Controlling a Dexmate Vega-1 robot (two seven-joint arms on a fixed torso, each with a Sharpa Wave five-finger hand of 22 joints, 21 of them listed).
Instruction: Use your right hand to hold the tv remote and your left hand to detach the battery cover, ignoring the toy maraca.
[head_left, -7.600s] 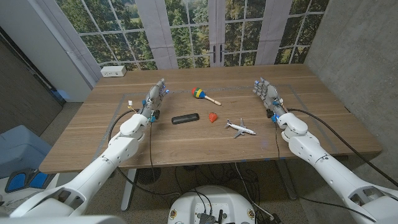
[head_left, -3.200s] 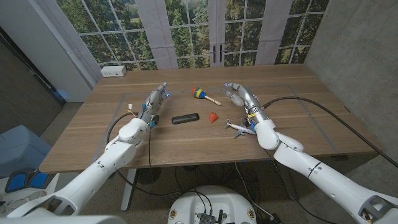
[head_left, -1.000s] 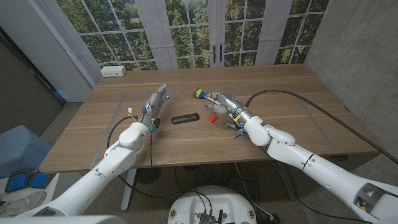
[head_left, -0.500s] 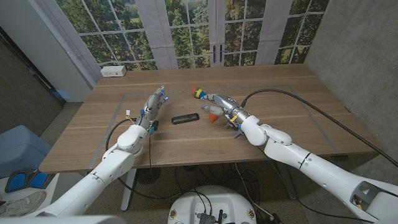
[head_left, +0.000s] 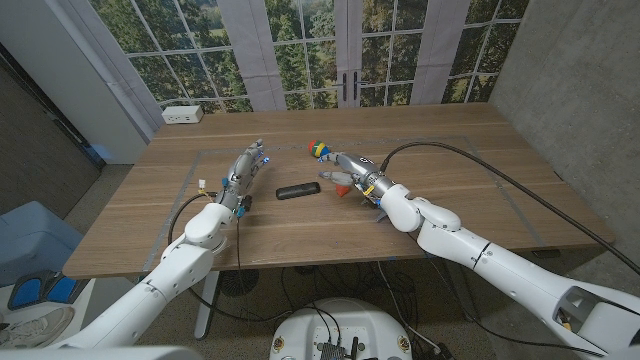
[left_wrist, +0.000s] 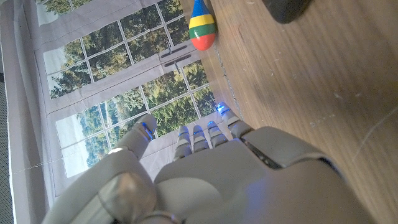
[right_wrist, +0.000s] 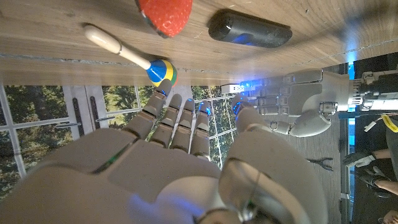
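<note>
Head view: the tv remote (head_left: 298, 190), a black bar, lies flat on the wooden table (head_left: 150, 215) near its middle, between your two hands and touching neither. Your right hand (head_left: 345, 172) reaches in from the right, just beside the remote's right end; its fingers are spread apart and hold nothing. A small red toy (head_left: 343, 186) sits close under this hand, partly hidden by it. The toy maraca (head_left: 319, 150), with its head banded in green, yellow, red and blue, lies just beyond the right hand, toward the windows. A toy airplane (head_left: 381, 212) is mostly covered by your right forearm, so little of it can be made out.

Your left hand (head_left: 245, 170) stands left of the remote, apart from it, fingers extended and parted, empty. A white power strip (head_left: 182, 114) rests at the table's far left corner.

Right wrist view: the remote (right_wrist: 250, 28), the red toy (right_wrist: 165, 14) and the maraca (right_wrist: 128, 53) with its pale wooden handle all lie ahead of your right hand's fingertips (right_wrist: 186, 102); your left hand (right_wrist: 298, 102) shows beyond the remote.

Left wrist view: the maraca's striped head (left_wrist: 203, 31) and one dark end of the remote (left_wrist: 285, 9) lie ahead of your left hand (left_wrist: 205, 168)
</note>
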